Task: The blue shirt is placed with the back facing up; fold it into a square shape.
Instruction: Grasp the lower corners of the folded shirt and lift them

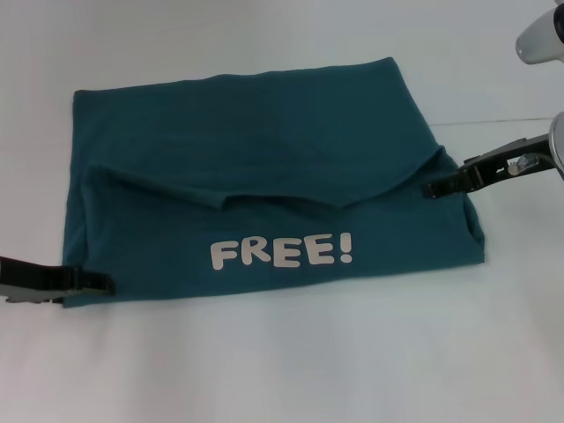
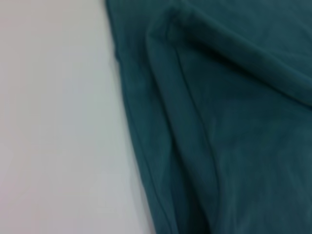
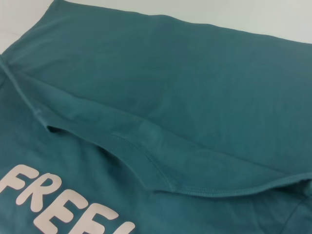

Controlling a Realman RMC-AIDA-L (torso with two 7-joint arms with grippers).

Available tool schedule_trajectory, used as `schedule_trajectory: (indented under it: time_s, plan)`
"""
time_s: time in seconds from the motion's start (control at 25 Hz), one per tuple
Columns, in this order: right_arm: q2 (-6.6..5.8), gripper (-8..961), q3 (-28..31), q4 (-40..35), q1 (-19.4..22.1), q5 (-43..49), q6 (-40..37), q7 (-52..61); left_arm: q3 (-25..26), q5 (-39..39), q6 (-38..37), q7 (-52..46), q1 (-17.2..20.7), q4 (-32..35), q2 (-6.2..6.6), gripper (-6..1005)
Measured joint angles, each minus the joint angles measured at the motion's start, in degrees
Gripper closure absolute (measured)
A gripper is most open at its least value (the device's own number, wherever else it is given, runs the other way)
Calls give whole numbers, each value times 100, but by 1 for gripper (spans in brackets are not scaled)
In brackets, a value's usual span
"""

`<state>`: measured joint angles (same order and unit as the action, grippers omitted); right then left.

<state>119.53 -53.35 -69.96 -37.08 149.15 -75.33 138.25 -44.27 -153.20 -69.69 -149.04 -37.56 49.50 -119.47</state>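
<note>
Left gripper (image 1: 99,284) at blue shirt's (image 1: 264,132) near-left corner, right gripper (image 1: 434,188) at its right edge; can't tell either grip state. Shirt folded on white tabletop (image 1: 282,370), "FREE!" print (image 1: 281,253) up.

One blue shirt (image 1: 264,159), one white table (image 1: 282,370), two black end effectors: left (image 1: 97,284), right (image 1: 436,187).

**Your left arm low, your right raised, one at each side**

Your left gripper (image 1: 99,284) comes in from the left edge of the head view, lying low and nearly level, its black fingers pointing inward. Your right gripper (image 1: 432,188) reaches in from the right edge, higher in the view, its dark fingers slanting down and inward. The silver-white wrist housing (image 1: 557,145) sits behind it.
</note>
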Motion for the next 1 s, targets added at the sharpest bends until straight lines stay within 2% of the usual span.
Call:
schedule_trajectory:
  time_s: [0.24,0.44,0.64,0.88,1.0]
  plan:
    - [4,35,0,0,-1,-1,6,0,-136,0,58,0,-20,0,-7,212]
    - [13,35,0,0,-1,-10,10,0,-246,-1,143,-4,-23,4,-23,410]
    - [20,36,0,0,0,-17,8,3,-309,-6,162,-5,-44,7,-38,653]
    - [9,36,13,0,20,16,-57,119,-362,-8,152,15,-81,8,-50,824]
    - [-30,37,41,-78,26,289,-202,399,-364,-1,114,80,-90,8,-50,838]
